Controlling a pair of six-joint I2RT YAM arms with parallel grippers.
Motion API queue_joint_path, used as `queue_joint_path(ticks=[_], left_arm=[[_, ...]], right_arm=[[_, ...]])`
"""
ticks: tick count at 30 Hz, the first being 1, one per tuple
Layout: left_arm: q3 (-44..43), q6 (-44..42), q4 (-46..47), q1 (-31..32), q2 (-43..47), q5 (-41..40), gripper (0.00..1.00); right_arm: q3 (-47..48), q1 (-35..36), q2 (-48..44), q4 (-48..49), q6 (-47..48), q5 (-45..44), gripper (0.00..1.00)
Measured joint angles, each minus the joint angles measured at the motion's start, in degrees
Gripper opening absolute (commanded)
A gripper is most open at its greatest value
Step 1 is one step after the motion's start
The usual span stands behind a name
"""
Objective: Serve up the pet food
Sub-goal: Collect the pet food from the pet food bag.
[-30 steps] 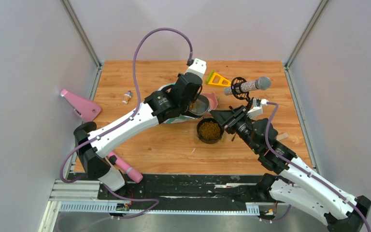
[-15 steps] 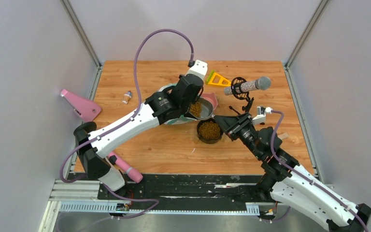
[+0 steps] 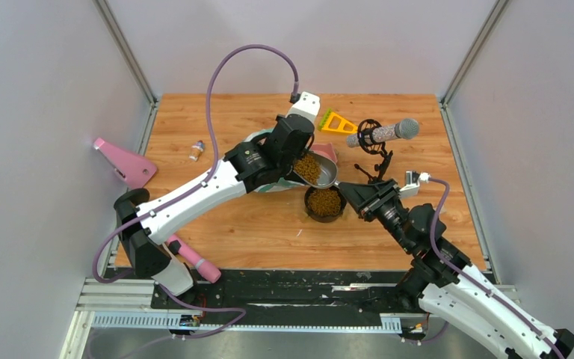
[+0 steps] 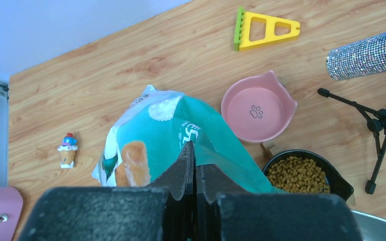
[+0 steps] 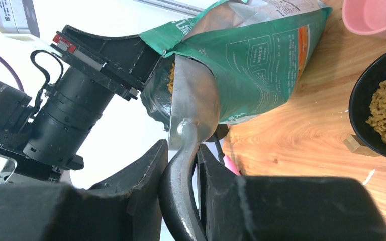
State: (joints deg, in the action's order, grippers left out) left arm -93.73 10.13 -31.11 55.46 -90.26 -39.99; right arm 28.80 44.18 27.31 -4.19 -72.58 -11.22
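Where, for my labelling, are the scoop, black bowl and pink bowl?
scoop (image 5: 195,93), right wrist view, underside of its metal bowl.
black bowl (image 4: 340,179), left wrist view, right inner wall.
pink bowl (image 4: 241,108), left wrist view, bare inner floor.

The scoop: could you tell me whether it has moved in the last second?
Yes. The scoop has shifted right and nearer, towards the black bowl.

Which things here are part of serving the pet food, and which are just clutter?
In use: pet food, teal bag, metal scoop, black bowl; pink bowl perhaps.
Lying about: yellow triangle, microphone, ice-cream toy, pink wedge, pink handle.
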Motion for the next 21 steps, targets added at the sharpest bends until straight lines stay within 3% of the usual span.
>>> queue_joint_path(ticks=[21], left_arm=[[0.0, 0.3, 0.5, 0.0, 0.2, -1.0, 0.0]], right_arm=[[7.1, -0.1, -4.3, -15.4, 0.8, 2.4, 0.0]])
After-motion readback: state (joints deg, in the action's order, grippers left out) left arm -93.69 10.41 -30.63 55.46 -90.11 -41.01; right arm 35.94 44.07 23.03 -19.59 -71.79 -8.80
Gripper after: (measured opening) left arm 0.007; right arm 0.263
